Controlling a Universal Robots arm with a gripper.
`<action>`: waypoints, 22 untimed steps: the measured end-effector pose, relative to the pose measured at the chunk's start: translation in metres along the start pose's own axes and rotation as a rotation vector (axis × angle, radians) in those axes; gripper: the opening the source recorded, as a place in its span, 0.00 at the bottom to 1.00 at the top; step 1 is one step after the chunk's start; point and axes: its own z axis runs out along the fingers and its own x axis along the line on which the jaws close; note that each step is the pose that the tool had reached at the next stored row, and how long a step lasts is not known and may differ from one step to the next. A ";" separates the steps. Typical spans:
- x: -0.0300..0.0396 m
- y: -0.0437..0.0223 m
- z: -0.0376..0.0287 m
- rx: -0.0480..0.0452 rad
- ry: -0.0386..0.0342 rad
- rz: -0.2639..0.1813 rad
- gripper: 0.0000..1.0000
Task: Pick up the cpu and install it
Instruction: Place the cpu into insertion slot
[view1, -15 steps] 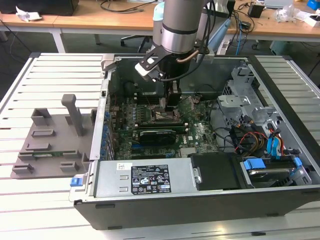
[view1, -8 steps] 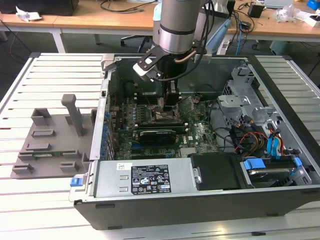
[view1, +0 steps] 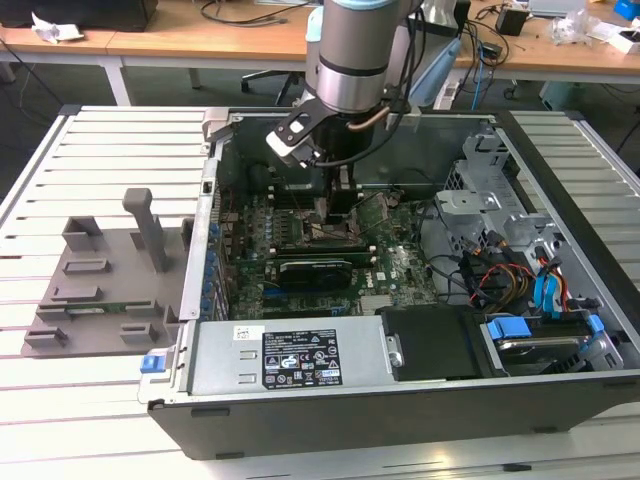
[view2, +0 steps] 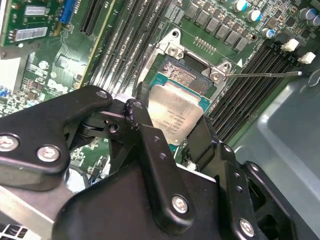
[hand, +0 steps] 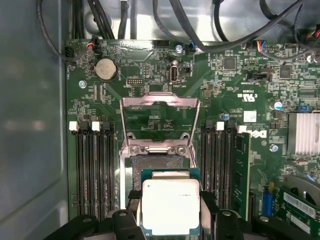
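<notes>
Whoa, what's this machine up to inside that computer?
A robot arm is working inside the open computer case. Its gripper pinches the cpu, a small silvery square chip, by two opposite edges, right over the motherboard's open socket. The socket's metal cover plate is flipped up, and the chip does not look seated yet.
</notes>
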 end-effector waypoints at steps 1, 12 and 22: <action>0.0015 0.0001 0.0009 0.0000 0.0000 0.000 0.55; 0.0112 -0.0021 0.0200 0.0000 -0.0107 0.000 0.55; 0.0087 -0.0019 0.0340 0.0000 -0.0128 0.001 0.55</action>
